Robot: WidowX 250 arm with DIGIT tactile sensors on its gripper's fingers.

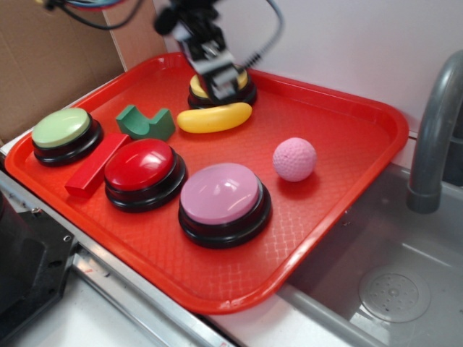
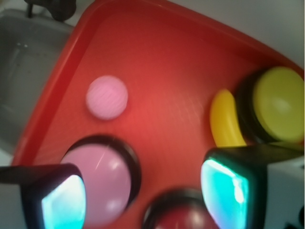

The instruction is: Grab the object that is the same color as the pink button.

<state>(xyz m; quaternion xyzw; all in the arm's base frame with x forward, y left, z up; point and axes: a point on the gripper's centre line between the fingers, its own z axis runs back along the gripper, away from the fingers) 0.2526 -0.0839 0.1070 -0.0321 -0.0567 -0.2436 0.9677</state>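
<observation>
While the end effector (image 1: 217, 78) hangs at the upper middle of the exterior frame, over the yellow button (image 1: 242, 90) and the yellow banana-shaped piece (image 1: 215, 118), its pads (image 2: 224, 185) stand apart with nothing between them, as the wrist view shows along the bottom edge. That spread looks like readiness for a grasp not yet begun, since the arm is well apart from its target.

The target, the small pink ball (image 1: 294, 159), lies right of centre in the exterior frame, alone on bare tray floor, near the pink button (image 1: 224, 202) but not touching it. In the wrist view it sits at upper left, blurred. Its open surroundings should leave room for the pads to come down on either side; being round, it could roll if nudged off-centre.

Everything rests inside one red tray (image 1: 347, 238), probably so the pieces stay corralled by the raised rim. Counted: four dome buttons, namely yellow, pink, a red button (image 1: 141, 172) and a green button (image 1: 64, 134); one ball; one banana shape; one green block (image 1: 145, 123) with a notch; one red bar (image 1: 95, 165) lying between the green and red buttons. At lower right, a grey sink (image 1: 391, 289) with a faucet (image 1: 434, 130) adjoins the tray.
</observation>
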